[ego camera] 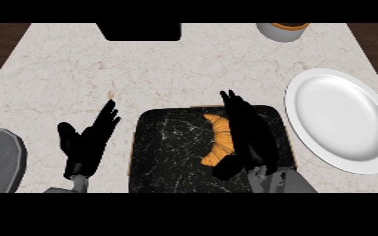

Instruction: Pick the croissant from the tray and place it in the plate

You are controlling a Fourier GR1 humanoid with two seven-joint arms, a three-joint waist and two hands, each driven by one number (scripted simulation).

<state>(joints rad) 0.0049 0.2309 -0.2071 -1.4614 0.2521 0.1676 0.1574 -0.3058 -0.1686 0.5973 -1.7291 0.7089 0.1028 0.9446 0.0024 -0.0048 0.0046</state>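
Note:
An orange croissant [217, 139] lies on the black marbled tray [170, 150] in the head view, near the tray's right half. My right hand [249, 136] hovers over the tray right beside the croissant, fingers straight and pointing away from me, thumb low by the pastry's near end; it covers the croissant's right edge. The white plate [334, 119] sits to the right of the tray with nothing on it. My left hand [87, 141] rests open to the left of the tray, fingers up.
A grey cup with an orange rim [284, 30] stands at the back right. A black object [139, 31] sits at the back centre. A grey rounded thing [9, 161] shows at the left edge. Pale marble counter surrounds the tray.

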